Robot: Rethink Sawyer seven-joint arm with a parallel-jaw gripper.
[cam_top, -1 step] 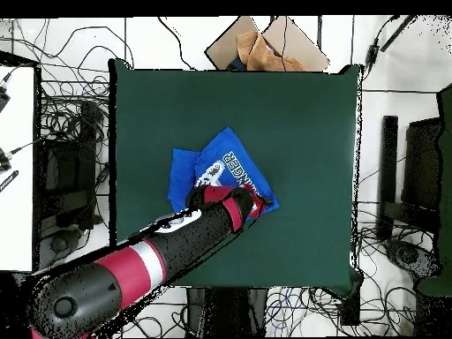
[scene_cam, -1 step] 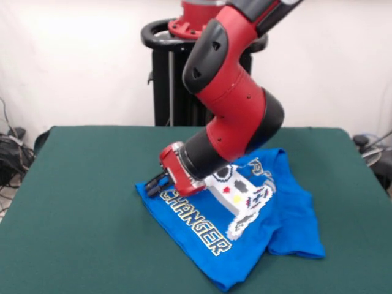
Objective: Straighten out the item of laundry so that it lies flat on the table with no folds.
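The large rectangular table (scene_cam, -1 step: 73,202) covered in dark green felt carries a small bright blue T-shirt (scene_cam, -1 step: 288,220) with white controller print, rumpled near its middle. The red and black arm (scene_cam, -1 step: 236,104) slants down steeply, its black gripper (scene_cam, -1 step: 156,184) at the shirt's edge; whether its fingers are apart or together cannot be told.

The blue T-shirt (scene_cam, -1 step: 245,226) carries the only lettering that can be read. In the front view the word "CHANGER" runs slantwise across its front in dark blue block capitals with pale yellow outlines, beside a white pixel print. Above the print, near the collar, a few more letters of the same style show, perhaps part of "GAME", but the arm covers most of them. In the overhead view the same lettering (cam_top, -1 step: 237,171) appears and can be partly read.
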